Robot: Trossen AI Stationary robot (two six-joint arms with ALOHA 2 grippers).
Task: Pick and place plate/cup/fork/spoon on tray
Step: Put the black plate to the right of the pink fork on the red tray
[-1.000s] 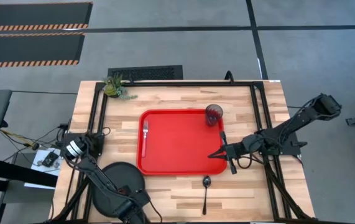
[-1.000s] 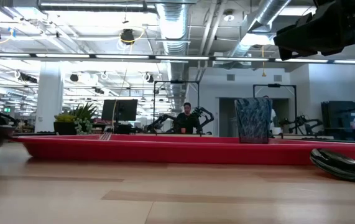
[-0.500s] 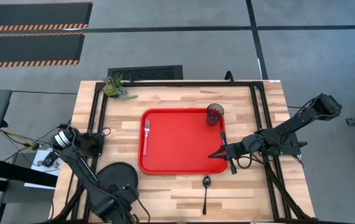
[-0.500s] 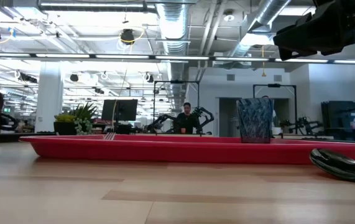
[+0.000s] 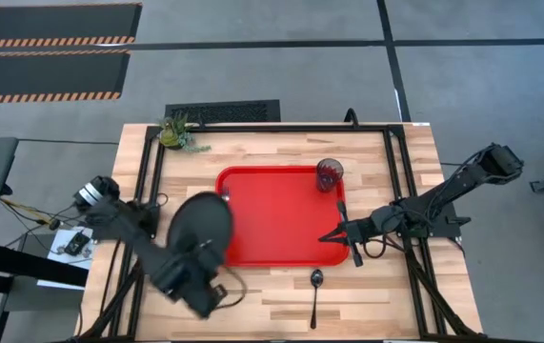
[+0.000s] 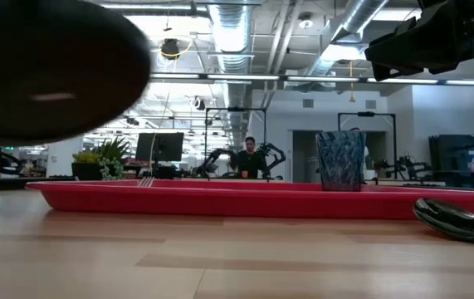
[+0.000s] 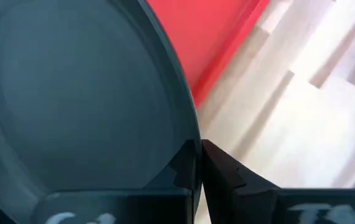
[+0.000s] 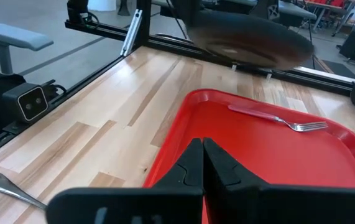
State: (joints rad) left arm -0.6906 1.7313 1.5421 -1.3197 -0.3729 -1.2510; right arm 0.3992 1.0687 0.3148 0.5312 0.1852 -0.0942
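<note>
My left gripper point(image 5: 201, 255) is shut on the black plate point(image 5: 202, 223) and holds it in the air over the left edge of the red tray point(image 5: 286, 221). The plate also shows in the low view point(image 6: 50, 71) and in the right wrist view point(image 8: 252, 40). The fork point(image 8: 276, 118) lies in the tray's left part, mostly hidden under the plate in the high view. The cup point(image 5: 328, 174) stands upright in the tray's far right corner. The spoon point(image 5: 315, 293) lies on the table near the tray's near edge. My right gripper point(image 5: 334, 235) is shut and empty above the tray's right near corner. My left gripper pinches the plate's rim point(image 7: 188, 138) between its two fingers, on the side of the plate toward the table's near edge. The plate is lifted clear of table and tray, and reaches out from the fingers toward the far edge.
A small potted plant point(image 5: 178, 133) stands at the table's far left corner. Black frame rails point(image 5: 152, 162) run along the table's left, far and right sides. Bare wood lies left of and in front of the tray.
My left gripper has lifted the plate off the table's near left corner and carried it up and toward the far right. The plate now hangs over the tray's left edge, above the fork. My right arm has kept still.
</note>
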